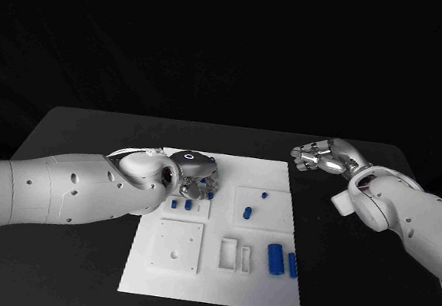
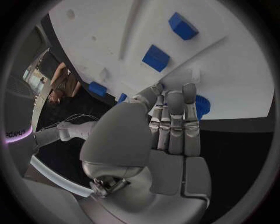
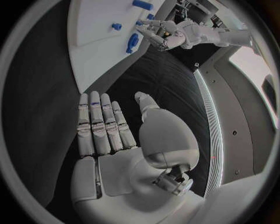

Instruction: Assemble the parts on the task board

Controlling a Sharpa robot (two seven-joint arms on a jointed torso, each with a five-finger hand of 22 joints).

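The white task board (image 1: pixel 214 277) lies mid-table. My left hand (image 1: pixel 197 177) hovers over its far left corner, fingers bent and together. In the left wrist view the fingertips (image 2: pixel 175 95) reach a round ribbed blue part (image 2: pixel 202 106) and nothing is gripped. Two small blue pegs (image 1: pixel 180 204) stand just in front of this hand. Other blue parts lie at the board's middle (image 1: pixel 248 214) and near right (image 1: pixel 273 260). My right hand (image 1: pixel 321 159) hangs over the black table beyond the board's far right corner. Its flat palm (image 3: pixel 116 140) is empty, with the fingers straight.
A white square plate (image 1: pixel 178 246) and narrow white slots (image 1: pixel 235 254) sit in the board's near half. A long blue bar (image 1: pixel 292 265) lies along the board's right edge. Black table (image 1: pixel 348 281) surrounds the board on all sides.
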